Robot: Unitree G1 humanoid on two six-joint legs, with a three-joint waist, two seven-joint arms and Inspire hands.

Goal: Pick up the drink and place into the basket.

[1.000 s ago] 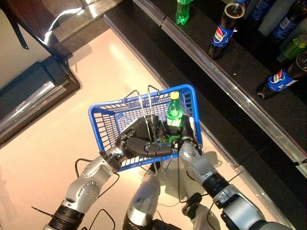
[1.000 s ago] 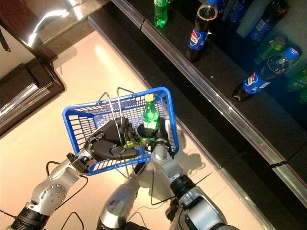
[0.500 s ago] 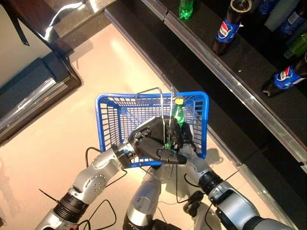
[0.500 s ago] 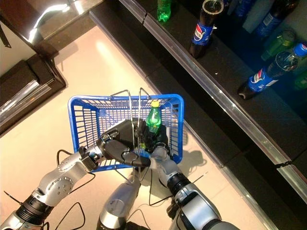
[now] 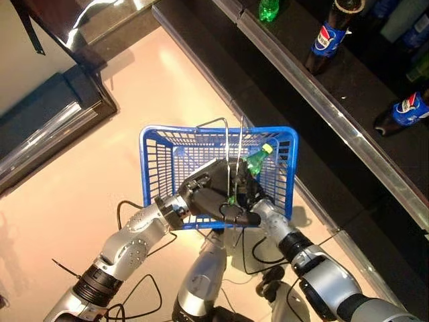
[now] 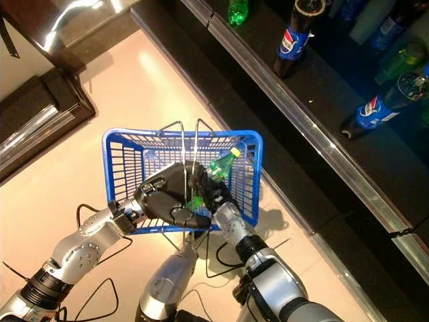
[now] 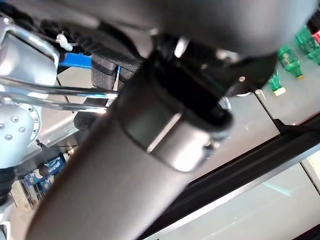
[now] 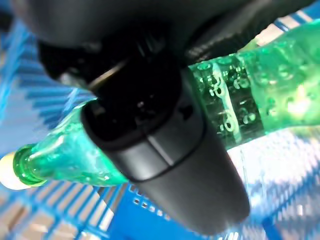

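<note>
In the left eye view a blue plastic shopping basket [image 5: 158, 163] with an open grid wall and two thin metal wire handles [image 5: 228, 144] sits on the pale glossy floor [image 5: 100, 174]. The dark left hand [image 5: 209, 198] reaches over the basket's near rim, its fingers wrapped around the upright wire handles. The dark right hand [image 5: 253, 196] is inside the basket at its right end, clasping a green plastic drink bottle with a yellow cap [image 5: 257, 157]. The bottle is tilted, cap pointing up and toward the far right corner of the basket. Beyond the basket a dark shelf with a metal edge strip [image 5: 315, 100] runs diagonally; on it stand a small green bottle [image 5: 269, 9] and a dark cola bottle with a blue label [image 5: 326, 40], and another blue-labelled cola bottle [image 5: 401, 113] stands upright.

The right eye view shows the same layout, with the tilted bottle between the two hands and within the basket walls.

The left wrist view is mostly filled by the arm's own dark bulk; the wire handles cross beside it, a strip of blue basket shows behind, and several green bottles [image 7: 285, 57] appear far off.

In the right wrist view the thumb [image 8: 165, 150] lies curled across the bottle's body, gripping it, with the blue grid directly behind and the yellow cap at one end.
</note>
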